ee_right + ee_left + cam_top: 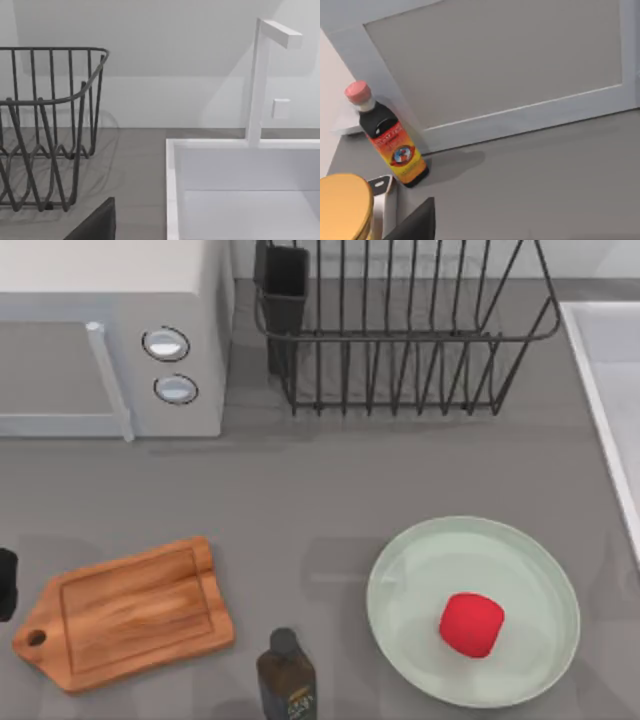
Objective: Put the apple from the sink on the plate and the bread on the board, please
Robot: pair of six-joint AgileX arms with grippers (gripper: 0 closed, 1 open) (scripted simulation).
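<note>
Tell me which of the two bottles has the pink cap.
The sauce bottle with the red-and-orange label, standing by the pale cabinet panel in the left wrist view. The other bottle, between the board and the plate, has a dark cap.

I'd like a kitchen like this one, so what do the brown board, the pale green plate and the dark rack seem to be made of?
The brown cutting board with a handle hole looks like wood: grain streaks, warm matte finish. The large round pale mint-green plate looks like glazed ceramic or perhaps plastic: smooth, evenly coloured, soft sheen. The dark dish rack looks like coated metal wire: thin, bent bars.
</note>
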